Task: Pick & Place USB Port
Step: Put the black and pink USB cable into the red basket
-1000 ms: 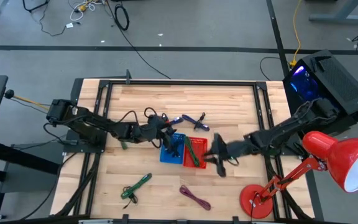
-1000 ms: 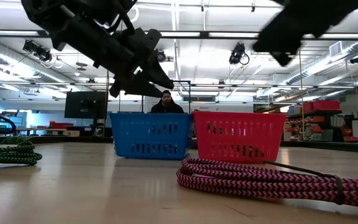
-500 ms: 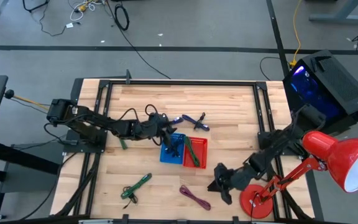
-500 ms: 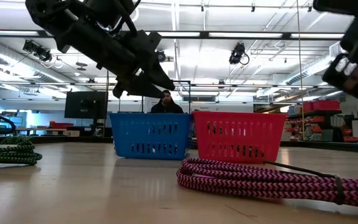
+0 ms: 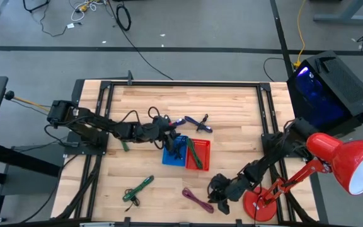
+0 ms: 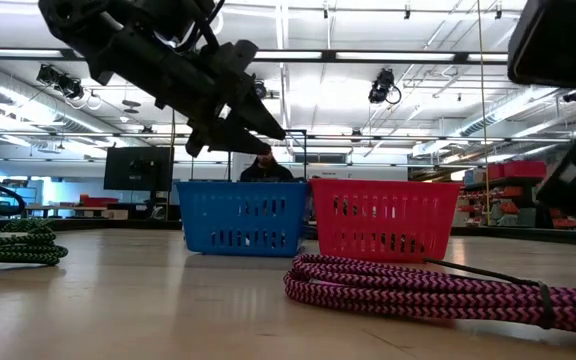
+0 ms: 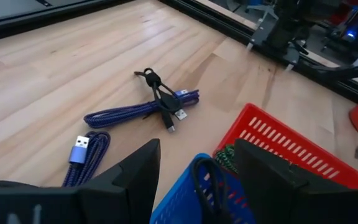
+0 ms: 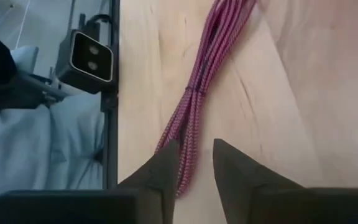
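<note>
Nearest you, at the front edge of the counter (image 5: pixel 232 113), lies the pink braided cable (image 5: pixel 197 200), a loose bundle stretched flat on the wood; your right gripper (image 5: pixel 217 197) hangs low just beside its end, and in the right wrist view the 2 fingers (image 8: pixel 166 168) stand a narrow gap apart with the cable (image 8: pixel 197 106) running out ahead of them, so the jaws are slightly open and hold nothing. The red lamp base (image 5: pixel 259 203) sits just beside that arm at the front right corner. To the left along the front lies the green cable (image 5: pixel 137 188), well apart from the pink one. Farther in, at the middle of the counter, you have 2 baskets touching side by side: the blue basket (image 5: pixel 174 151) on the left with a dark cable in it, and the red basket (image 5: pixel 198 153) on the right with a green cable in it. Your left gripper (image 5: pixel 169 132) hovers over the far edge of the blue basket; its jaws are spread wide and empty in the left wrist view. Just beyond them, on bare wood, lie the blue USB cables (image 7: pixel 148 109), one with its silver plug (image 7: pixel 79 151) showing. A person (image 6: pixel 263 165) stands behind the baskets in the low view.
</note>
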### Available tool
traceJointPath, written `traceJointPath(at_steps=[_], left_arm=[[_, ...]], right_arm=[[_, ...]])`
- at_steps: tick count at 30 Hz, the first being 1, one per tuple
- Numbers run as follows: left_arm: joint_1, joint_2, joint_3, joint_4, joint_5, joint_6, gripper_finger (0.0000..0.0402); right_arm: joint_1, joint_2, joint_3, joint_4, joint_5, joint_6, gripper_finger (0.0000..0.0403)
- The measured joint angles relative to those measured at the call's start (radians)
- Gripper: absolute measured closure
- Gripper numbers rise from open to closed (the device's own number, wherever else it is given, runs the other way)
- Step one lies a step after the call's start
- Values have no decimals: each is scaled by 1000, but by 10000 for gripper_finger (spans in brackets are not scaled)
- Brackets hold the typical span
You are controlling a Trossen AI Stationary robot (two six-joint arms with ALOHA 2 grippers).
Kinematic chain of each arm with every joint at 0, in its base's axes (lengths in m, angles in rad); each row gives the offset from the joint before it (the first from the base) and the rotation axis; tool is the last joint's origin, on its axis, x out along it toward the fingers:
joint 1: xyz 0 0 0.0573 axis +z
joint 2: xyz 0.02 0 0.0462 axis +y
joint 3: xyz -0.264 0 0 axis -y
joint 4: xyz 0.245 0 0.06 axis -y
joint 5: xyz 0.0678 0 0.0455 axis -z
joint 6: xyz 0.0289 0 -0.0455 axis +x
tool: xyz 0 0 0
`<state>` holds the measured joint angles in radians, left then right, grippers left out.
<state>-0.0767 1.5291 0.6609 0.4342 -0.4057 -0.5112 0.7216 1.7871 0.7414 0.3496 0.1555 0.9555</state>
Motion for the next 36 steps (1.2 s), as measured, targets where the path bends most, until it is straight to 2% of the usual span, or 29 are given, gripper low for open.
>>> traceJointPath(at_steps=[9, 24, 29, 32, 36], left_arm=[[0, 0, 0, 9, 1, 0, 191], [0, 0, 0, 8, 0, 1, 191], [0, 0, 0, 8, 0, 1, 191], [0, 0, 0, 9, 0, 1, 191], [0, 0, 0, 9, 4, 1, 191]], right_arm=[[1, 9, 0, 31, -16, 21, 264], [-5, 12, 0, 40, 21, -3, 277], [-14, 113, 18, 178, -30, -14, 278], [-16, 157, 63, 183, -83, -37, 278], [-15, 167, 85, 167, -82, -44, 278]])
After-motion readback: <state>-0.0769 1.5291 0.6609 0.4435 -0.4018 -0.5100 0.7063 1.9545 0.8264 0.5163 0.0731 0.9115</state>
